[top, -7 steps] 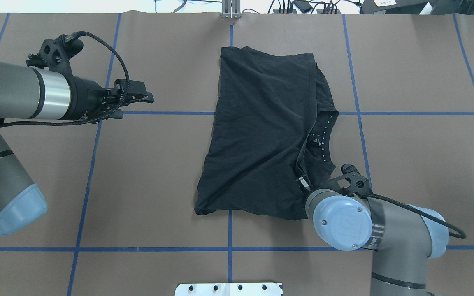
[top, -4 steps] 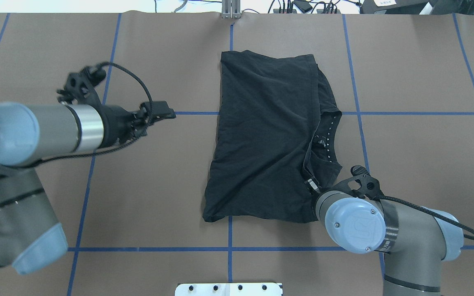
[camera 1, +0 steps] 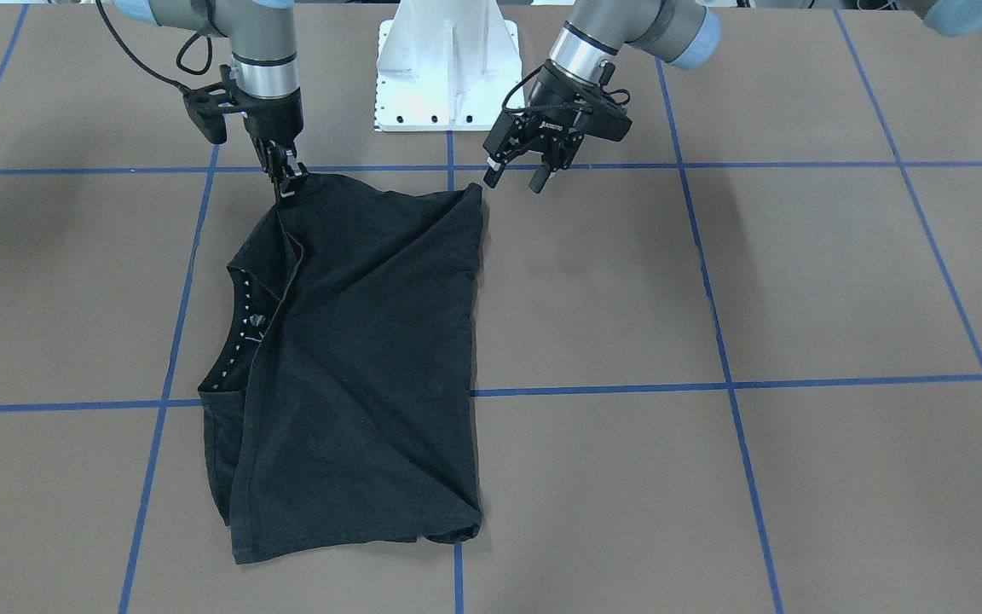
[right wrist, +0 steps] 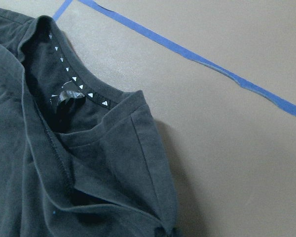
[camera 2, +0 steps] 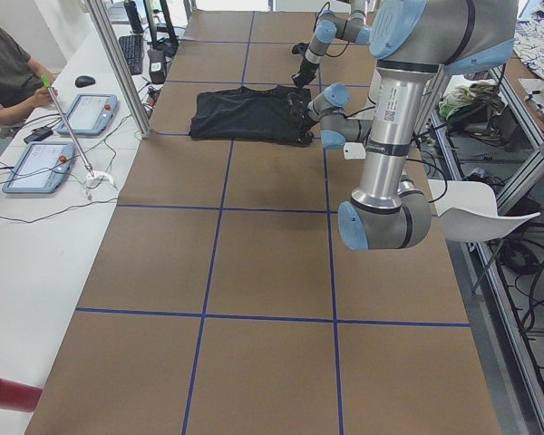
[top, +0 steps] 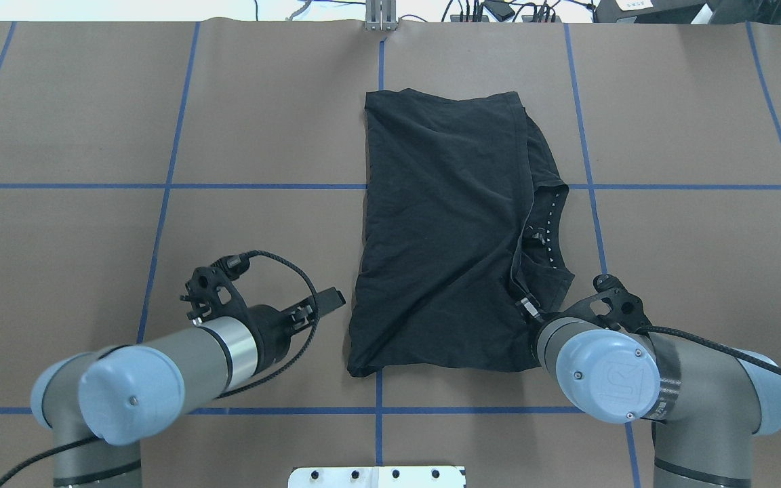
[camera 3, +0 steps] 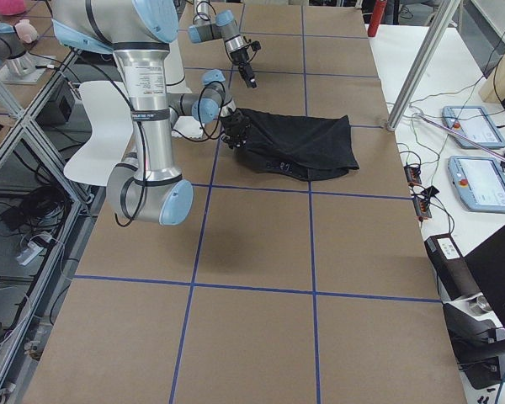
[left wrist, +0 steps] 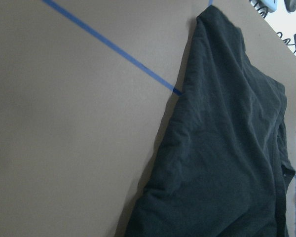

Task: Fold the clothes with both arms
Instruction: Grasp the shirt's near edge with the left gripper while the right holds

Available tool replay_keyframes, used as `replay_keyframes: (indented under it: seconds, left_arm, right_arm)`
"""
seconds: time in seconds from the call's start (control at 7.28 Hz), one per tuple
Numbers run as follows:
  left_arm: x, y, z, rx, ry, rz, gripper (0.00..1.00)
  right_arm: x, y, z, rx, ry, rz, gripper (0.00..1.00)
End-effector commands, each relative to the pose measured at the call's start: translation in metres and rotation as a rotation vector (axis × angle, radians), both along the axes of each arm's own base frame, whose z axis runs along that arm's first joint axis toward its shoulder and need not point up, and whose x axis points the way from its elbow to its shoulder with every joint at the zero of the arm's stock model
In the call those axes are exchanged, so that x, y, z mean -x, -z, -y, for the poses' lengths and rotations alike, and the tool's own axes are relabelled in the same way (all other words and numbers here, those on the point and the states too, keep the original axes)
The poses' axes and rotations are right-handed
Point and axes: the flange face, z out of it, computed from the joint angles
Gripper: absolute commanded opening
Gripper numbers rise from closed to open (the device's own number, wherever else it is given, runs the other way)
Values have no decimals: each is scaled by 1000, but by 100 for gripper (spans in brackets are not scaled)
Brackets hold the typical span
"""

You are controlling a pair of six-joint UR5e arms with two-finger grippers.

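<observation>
I see the black short-sleeved T-shirt (top: 445,224) lying folded on the brown desk (top: 160,102). The grey-and-silver right arm (top: 634,373) has its jaws pinched tight on the shirt's near collar-side corner. The left arm (top: 180,352) hovers just beside the other near corner, jaws apart, holding nothing.

Table (top: 92,102): brown cover, blue tape lines (top: 262,186) forming grid. Black T-shirt (top: 445,224) lies folded near middle, collar toward robot's right. White pedestal (camera 1: 448,68) at robot-side edge.
</observation>
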Motion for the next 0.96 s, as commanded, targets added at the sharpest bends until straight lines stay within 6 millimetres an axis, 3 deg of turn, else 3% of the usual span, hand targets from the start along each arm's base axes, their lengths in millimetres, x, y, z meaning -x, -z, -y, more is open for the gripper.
replay_keyframes:
  seconds: [0.0,0.55,0.82]
  left_arm:
    - [-39,-17,-26,1,-26,48,94]
    - [-73,-15,-25,1,-33,68,85]
    - [-78,-8,-26,1,-37,60,72]
  right_arm:
    - [-1,0,-1,0,2,0,0]
    - [-1,0,-1,0,2,0,0]
    - [-2,2,-1,-2,1,5,0]
